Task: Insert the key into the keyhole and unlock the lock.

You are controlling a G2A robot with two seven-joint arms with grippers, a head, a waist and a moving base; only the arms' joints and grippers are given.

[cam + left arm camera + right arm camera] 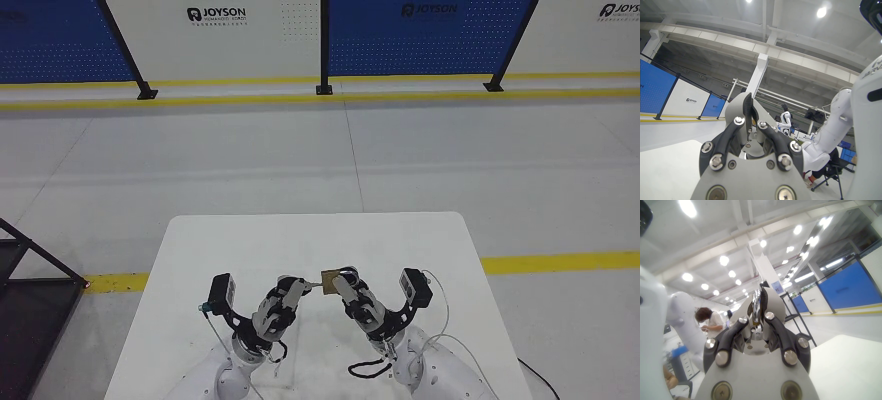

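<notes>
Item inspected: brass lock (329,277), held over the front-centre of the white tabletop (300,235) in the right end effector (341,282). The right wrist view confirms its fingers (772,300) are closed on the lock, with chrome shackle and brass body wedged between them. The left end effector (299,289) sits just beside the lock, facing it and clenched. In the left wrist view its ribbed pads (747,105) press together at the tips. The key (314,287) shows as a thin pale sliver bridging the left fingertips and the lock's side. Seating in the keyhole cannot be determined, nor can the shackle's condition.
</notes>
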